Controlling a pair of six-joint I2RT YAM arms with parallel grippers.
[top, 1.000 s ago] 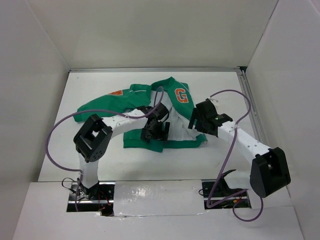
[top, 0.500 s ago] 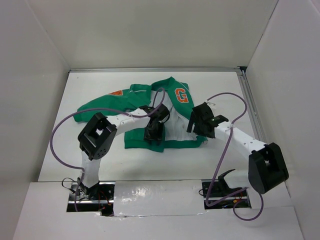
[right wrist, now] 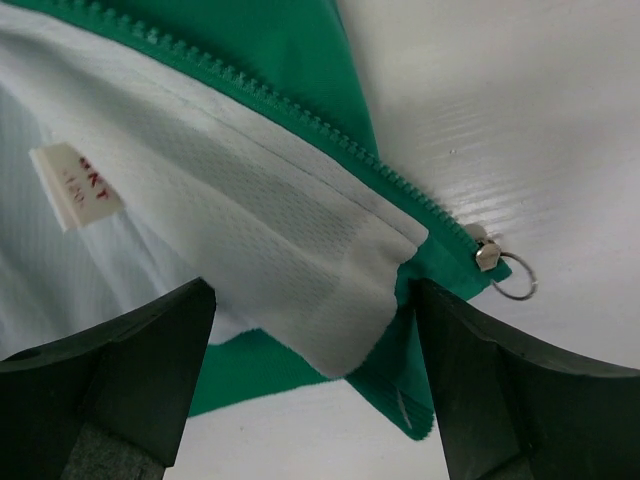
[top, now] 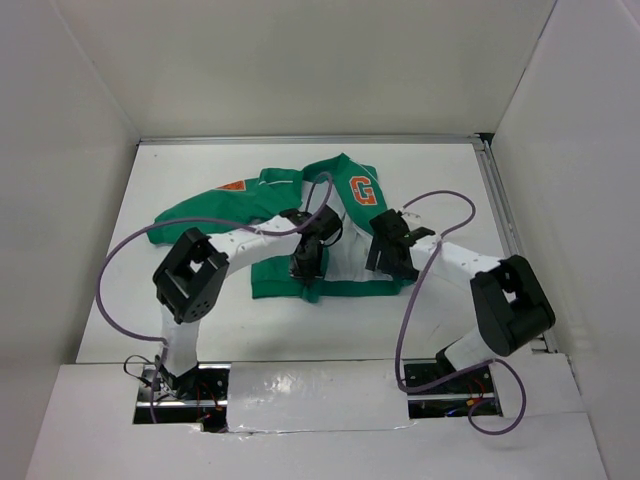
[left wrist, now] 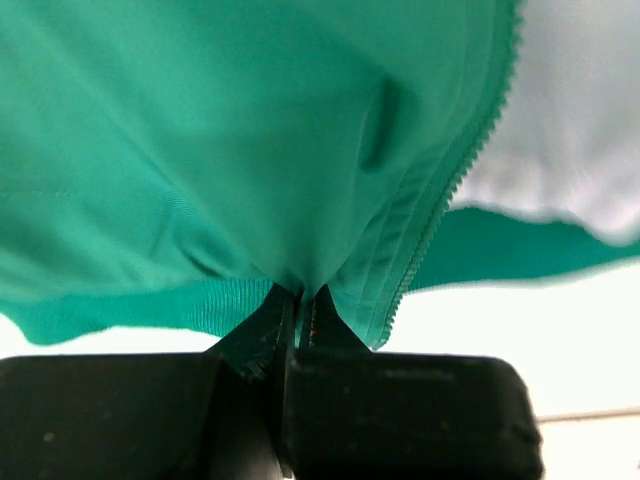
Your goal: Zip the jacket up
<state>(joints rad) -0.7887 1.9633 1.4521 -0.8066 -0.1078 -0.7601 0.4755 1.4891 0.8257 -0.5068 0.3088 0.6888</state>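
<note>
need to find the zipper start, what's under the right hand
Below the open right hand lies the jacket's bottom corner: white mesh lining folded out, green zipper teeth, the metal slider with ring pull on the table. Anything beneath the lining is covered.

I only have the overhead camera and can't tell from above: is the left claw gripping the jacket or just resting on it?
Observer: Gripping. The left claw is shut on a fold of the jacket at its hem, beside the zipper teeth.
Operator: And the other arm, holding anything?
Observer: No. The right claw is open, its fingers either side of the white lining at the other front edge.
Operator: What else does its camera show?
Observer: The slider sits at the bottom end of that edge's teeth, its ring flat on the table, ungripped.
</note>
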